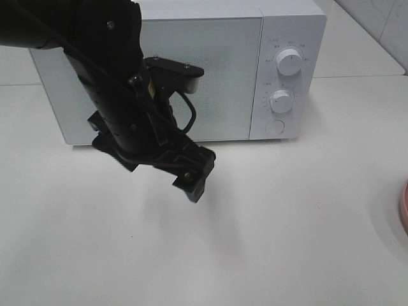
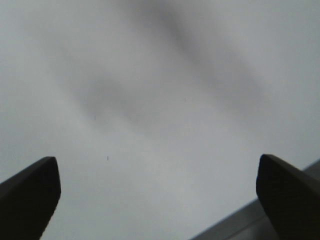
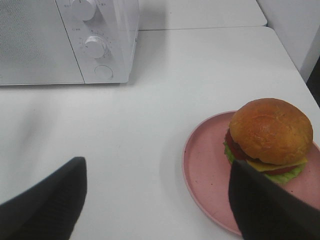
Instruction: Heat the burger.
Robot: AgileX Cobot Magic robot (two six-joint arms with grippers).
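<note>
The burger (image 3: 270, 132), with a golden-brown bun, lettuce, cheese and tomato, sits on a pink plate (image 3: 205, 160) in the right wrist view. My right gripper (image 3: 157, 167) hovers open over the white table, short of the plate, with nothing between its fingers. The white microwave (image 1: 191, 76) stands at the back with its door shut. My left gripper (image 1: 201, 173) hangs in front of that door, above the table. In the left wrist view the left gripper (image 2: 156, 165) is open and empty, with only table below.
Two white knobs (image 1: 289, 64) and a round button sit on the microwave's right panel. A sliver of the pink plate (image 1: 404, 204) shows at the right edge of the high view. The left arm covers the door's left half.
</note>
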